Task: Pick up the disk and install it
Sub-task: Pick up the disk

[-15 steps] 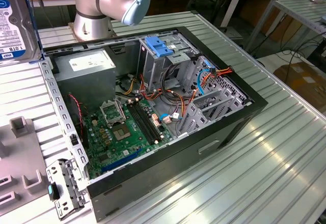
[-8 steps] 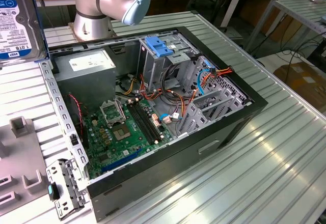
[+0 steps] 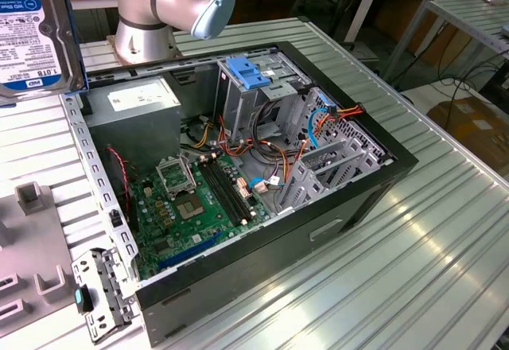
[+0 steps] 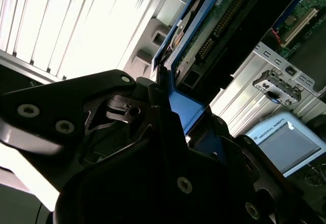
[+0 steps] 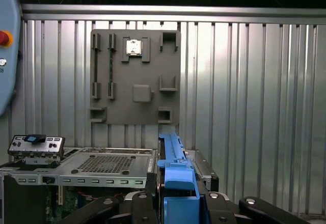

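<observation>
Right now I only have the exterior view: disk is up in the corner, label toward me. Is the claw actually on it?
Observer: Yes. In both wrist views the claw grips the disk by its blue carrier.
Operator: What's on the side facing away?
Observer: In the second wrist view, its circuit board, with a row of pins.
Operator: Anything on the fixture plate?
Observer: In the first wrist view, a small silver square part sits in one pocket of the grey fixture plate.

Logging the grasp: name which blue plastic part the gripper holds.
The blue carrier framing the disk, clamped in the gripper, raised outside the case; the blue clip sits untouched atop the grey cage.
</observation>
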